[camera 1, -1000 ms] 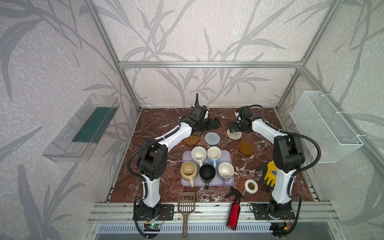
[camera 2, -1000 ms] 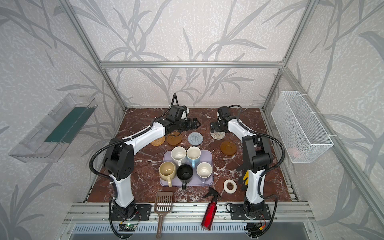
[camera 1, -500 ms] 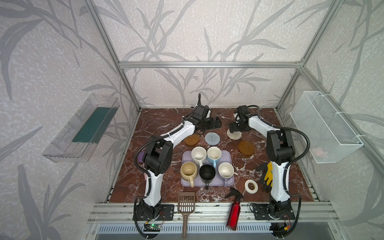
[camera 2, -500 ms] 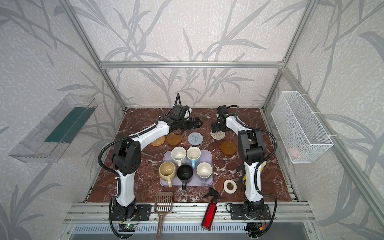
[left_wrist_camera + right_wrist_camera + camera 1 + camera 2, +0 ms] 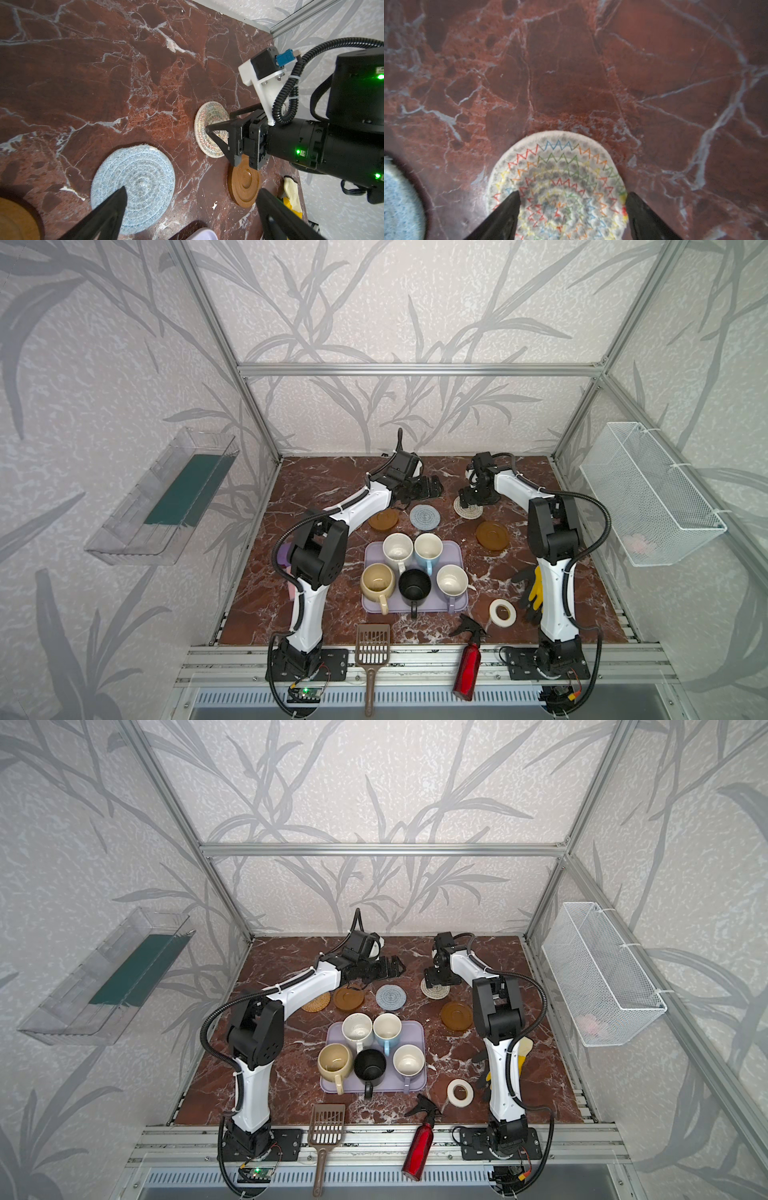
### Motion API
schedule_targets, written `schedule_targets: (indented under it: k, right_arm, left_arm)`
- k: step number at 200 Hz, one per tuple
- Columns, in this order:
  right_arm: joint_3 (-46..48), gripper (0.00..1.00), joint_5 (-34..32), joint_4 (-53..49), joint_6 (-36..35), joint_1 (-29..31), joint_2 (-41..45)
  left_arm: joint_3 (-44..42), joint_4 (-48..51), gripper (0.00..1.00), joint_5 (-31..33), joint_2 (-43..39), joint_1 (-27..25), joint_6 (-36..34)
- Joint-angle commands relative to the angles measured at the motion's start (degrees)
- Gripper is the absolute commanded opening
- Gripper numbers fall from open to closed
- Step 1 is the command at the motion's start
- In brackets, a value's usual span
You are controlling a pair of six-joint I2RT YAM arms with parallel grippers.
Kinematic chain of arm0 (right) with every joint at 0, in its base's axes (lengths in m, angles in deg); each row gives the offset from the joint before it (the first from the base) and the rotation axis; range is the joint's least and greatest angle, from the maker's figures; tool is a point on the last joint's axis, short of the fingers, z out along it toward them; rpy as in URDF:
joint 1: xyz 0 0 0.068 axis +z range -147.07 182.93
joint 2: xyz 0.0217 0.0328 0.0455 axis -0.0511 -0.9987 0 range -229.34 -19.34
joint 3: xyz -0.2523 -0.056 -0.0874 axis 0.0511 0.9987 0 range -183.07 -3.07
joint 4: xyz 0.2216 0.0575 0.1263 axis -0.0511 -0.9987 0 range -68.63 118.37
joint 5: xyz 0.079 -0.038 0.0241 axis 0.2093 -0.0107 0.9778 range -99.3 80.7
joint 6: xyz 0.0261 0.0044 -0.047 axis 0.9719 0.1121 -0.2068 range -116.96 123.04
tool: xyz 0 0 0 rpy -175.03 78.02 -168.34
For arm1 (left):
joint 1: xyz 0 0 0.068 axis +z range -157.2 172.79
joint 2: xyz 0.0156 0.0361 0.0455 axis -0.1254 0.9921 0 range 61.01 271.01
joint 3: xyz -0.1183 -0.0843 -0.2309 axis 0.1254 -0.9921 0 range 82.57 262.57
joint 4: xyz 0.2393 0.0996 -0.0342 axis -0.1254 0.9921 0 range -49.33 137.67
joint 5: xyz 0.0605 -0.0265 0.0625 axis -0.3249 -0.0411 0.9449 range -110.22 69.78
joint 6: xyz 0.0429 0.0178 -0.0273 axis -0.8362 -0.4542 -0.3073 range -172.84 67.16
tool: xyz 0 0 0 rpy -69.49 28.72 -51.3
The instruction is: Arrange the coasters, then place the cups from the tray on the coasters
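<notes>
Five cups stand on the lavender tray (image 5: 456,548) (image 5: 417,1028): white speckled (image 5: 397,548), light blue (image 5: 428,547), cream-yellow (image 5: 377,578), black (image 5: 414,585) and lavender (image 5: 452,580). Behind the tray the coasters lie in a row: orange-tan (image 5: 315,1003), amber (image 5: 349,997), grey-blue (image 5: 390,997) (image 5: 135,182), cream spiral (image 5: 436,991) (image 5: 560,176) and a second amber one (image 5: 456,1015) (image 5: 245,185). My right gripper (image 5: 573,205) (image 5: 468,501) is down on the cream coaster, jaws apart, straddling it. My left gripper (image 5: 191,207) (image 5: 430,488) hovers open behind the grey-blue coaster, holding nothing.
A white tape roll (image 5: 503,613), black-and-yellow gloves (image 5: 534,593), a red spray bottle (image 5: 467,668) and a brown scoop (image 5: 372,645) lie near the front edge. A white wire basket (image 5: 648,493) hangs on the right wall, and a clear shelf (image 5: 166,497) on the left wall.
My right gripper has come down onto the cream coaster and its jaws have narrowed. The left arm has drawn slightly back; its gripper stays wide open.
</notes>
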Motion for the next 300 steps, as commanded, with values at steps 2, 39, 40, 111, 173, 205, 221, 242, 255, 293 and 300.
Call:
schedule_targets:
  k: [2, 39, 40, 111, 173, 205, 221, 242, 255, 293, 300]
  right_arm:
    - [-2.1, 0.78, 0.9, -3.3, -0.8, -0.3, -1.5]
    - [-3.1, 0.81, 0.6, -6.0, -1.4, -0.2, -2.6]
    - [-3.1, 0.81, 0.6, -6.0, -1.4, -0.2, -2.6]
    - [-2.3, 0.81, 0.6, -8.5, -2.5, 1.3, -2.3]
    - [1.1, 0.79, 2.1, -8.2, -3.2, 4.0, -0.5]
    - [2.9, 0.79, 0.9, -8.9, -2.3, 4.6, 0.7]
    - [4.4, 0.78, 1.4, -8.3, -1.9, 4.9, 1.9]
    - [4.9, 0.78, 1.7, -8.4, -2.1, 5.8, 2.3]
    - [5.0, 0.78, 1.4, -8.8, -2.0, 6.1, 2.3]
    - [5.6, 0.79, 1.1, -8.6, -1.5, 6.1, 3.0]
    - [5.6, 0.79, 1.3, -8.6, -1.5, 6.2, 3.0]
  left_arm:
    - [0.8, -0.4, 0.99, -0.4, 0.2, -0.2, -0.1]
    - [0.4, -0.6, 0.99, -0.1, -0.1, -0.2, 0.0]
    - [0.3, -0.6, 0.99, 0.0, -0.2, -0.2, -0.1]
    - [-2.8, -1.0, 0.99, 1.4, -3.3, -0.1, -0.8]
    - [-4.8, 0.1, 0.99, 3.3, -6.0, -0.1, -1.9]
    - [-5.9, -0.1, 0.99, 3.5, -7.5, -0.2, -1.9]
    - [-6.4, 0.0, 0.99, 3.9, -8.0, -0.2, -2.2]
    - [-6.7, -0.1, 0.99, 3.7, -8.5, -0.1, -2.0]
    - [-6.9, -0.3, 0.99, 3.6, -8.7, -0.1, -1.8]
    - [-7.9, -0.2, 0.99, 4.1, -9.8, -0.2, -2.0]
    - [-7.8, -0.2, 0.99, 4.3, -9.8, -0.1, -2.1]
